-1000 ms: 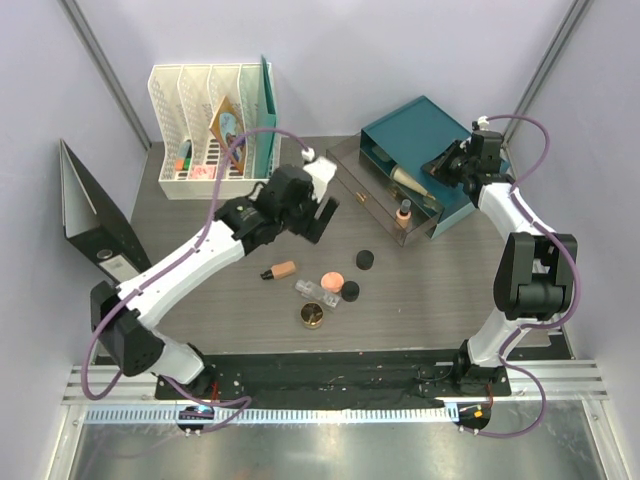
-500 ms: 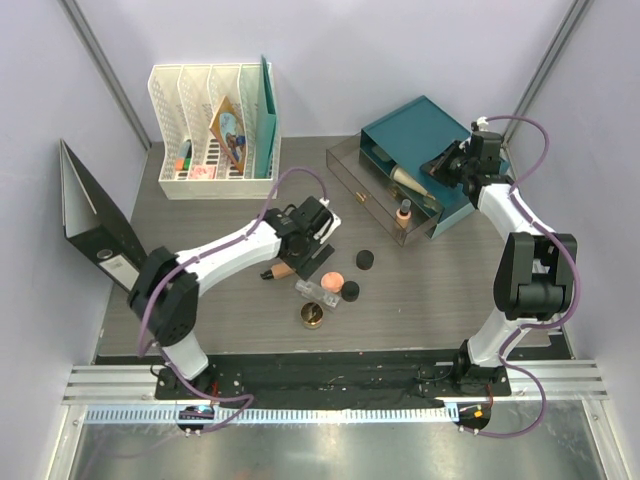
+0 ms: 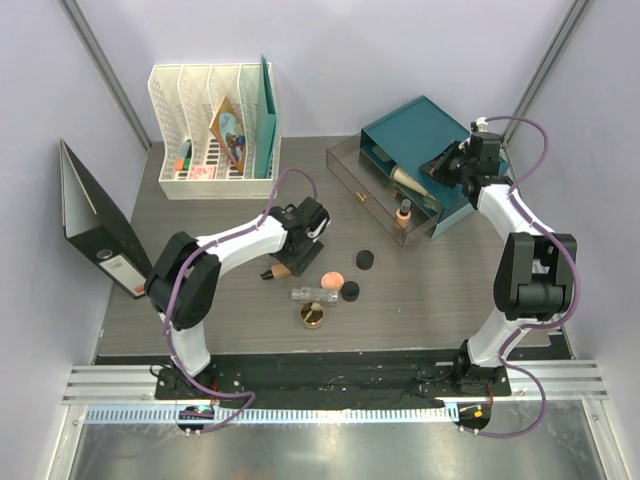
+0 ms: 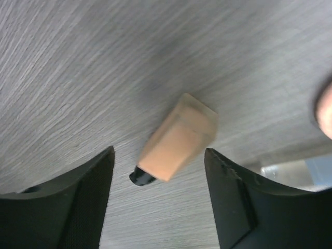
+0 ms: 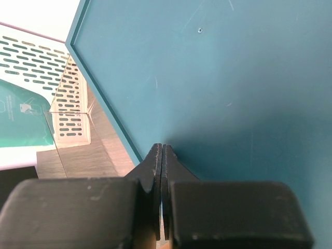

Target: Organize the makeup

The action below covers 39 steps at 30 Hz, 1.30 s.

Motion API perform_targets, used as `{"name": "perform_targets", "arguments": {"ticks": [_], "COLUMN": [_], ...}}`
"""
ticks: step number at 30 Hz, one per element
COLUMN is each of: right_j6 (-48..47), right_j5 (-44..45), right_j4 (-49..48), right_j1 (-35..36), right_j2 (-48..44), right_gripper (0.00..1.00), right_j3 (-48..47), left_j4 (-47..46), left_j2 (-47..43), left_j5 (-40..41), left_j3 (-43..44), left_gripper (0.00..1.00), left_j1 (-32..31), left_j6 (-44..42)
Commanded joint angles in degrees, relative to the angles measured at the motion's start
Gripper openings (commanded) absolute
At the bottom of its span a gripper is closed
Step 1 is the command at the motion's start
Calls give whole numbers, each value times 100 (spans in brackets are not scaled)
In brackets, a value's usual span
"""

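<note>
A peach tube [image 3: 281,269] with a black tip lies on the table; in the left wrist view the peach tube [image 4: 178,141] sits between my open fingers, untouched. My left gripper [image 3: 296,256] [image 4: 158,171] is low over it. A coral compact [image 3: 331,279], a clear glass bottle [image 3: 312,294], a gold jar [image 3: 313,316] and two black pots [image 3: 364,260] [image 3: 350,291] lie nearby. A beige bottle [image 3: 403,213] stands in the clear drawer [image 3: 365,185]. A cream tube [image 3: 410,183] lies in the teal box [image 3: 425,130]. My right gripper [image 3: 447,160] [image 5: 162,148] is shut and empty over the teal box lid [image 5: 207,78].
A white file rack [image 3: 213,120] with papers and small stationery stands at the back left. A black binder [image 3: 95,225] leans at the left edge. The compact's edge [image 4: 326,111] and the glass bottle [image 4: 295,168] show to the right of my left fingers.
My left gripper has moved from beside the clear drawer toward the near side and down over the peach tube. The right arm has not moved.
</note>
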<state>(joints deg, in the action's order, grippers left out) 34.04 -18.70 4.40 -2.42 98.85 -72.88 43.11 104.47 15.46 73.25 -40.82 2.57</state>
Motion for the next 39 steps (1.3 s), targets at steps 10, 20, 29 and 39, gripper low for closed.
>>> {"name": "perform_targets", "arguments": {"ticks": [10, 20, 29, 39], "right_j6": [-258, -258, -258, -258], "right_j5": [200, 182, 165, 174], "right_j4": [1449, 1502, 1502, 1467], "right_j1": [83, 83, 83, 83], "right_j2": [302, 337, 354, 363], "right_gripper": [1, 1, 1, 1], "right_j3": [354, 310, 345, 424], "left_j4": [-154, 698, 341, -1811], "left_j2": [549, 171, 109, 575], "left_j5": [-289, -228, -482, -1783], "left_j3": [84, 1688, 3580, 4197], "left_gripper": [22, 0, 0, 0], "left_j1": [179, 188, 179, 179], "left_j6": [139, 348, 1113, 2791]}}
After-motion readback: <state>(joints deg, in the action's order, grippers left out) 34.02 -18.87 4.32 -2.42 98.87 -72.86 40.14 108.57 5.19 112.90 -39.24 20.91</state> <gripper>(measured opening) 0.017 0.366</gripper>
